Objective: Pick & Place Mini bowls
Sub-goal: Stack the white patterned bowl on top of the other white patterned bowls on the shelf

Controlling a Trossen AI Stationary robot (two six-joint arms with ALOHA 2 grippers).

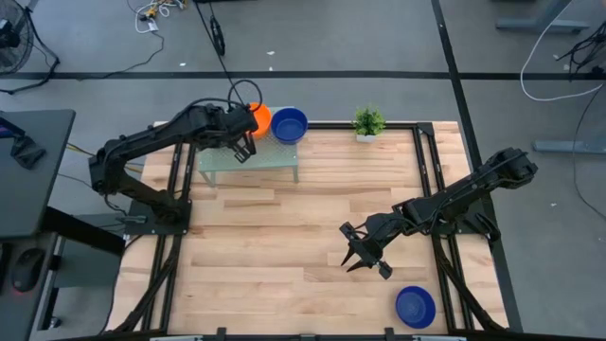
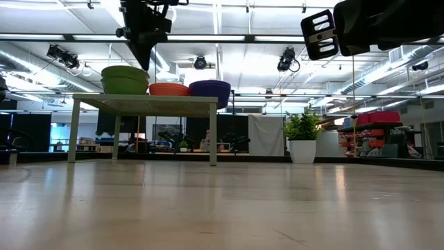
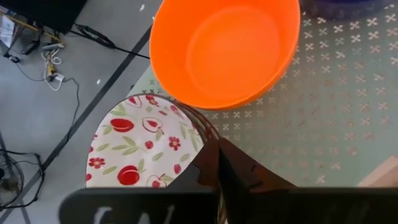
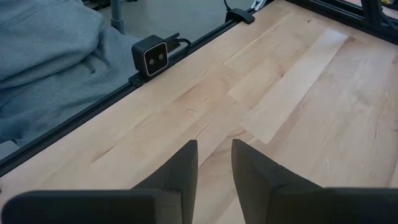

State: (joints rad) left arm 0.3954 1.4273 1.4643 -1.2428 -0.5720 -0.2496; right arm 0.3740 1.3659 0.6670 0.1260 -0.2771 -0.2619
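**Left jaws closed over the small table, right jaws parted over bare wood**

My left gripper (image 1: 244,149) hangs above the small green-topped table (image 1: 270,159) at the far left of the tabletop (image 1: 284,246), its jaws shut on the rim of the fruit-print bowl. Just under my fingers (image 3: 214,168) sits the white bowl with red fruit print (image 3: 140,149), at the table's left end. Beside it, touching its rim, is the orange bowl (image 3: 227,50), and to the right of that stands a blue bowl (image 1: 290,124). From table height the patterned bowl shows a green outside (image 2: 125,80), with the orange and blue ones lined up to its right.

My right gripper (image 1: 365,258) hovers over bare wood near the middle right, jaws partly apart and holding nothing. Another blue bowl (image 1: 415,305) lies at the near right edge. A potted plant (image 1: 368,122) stands at the far edge.
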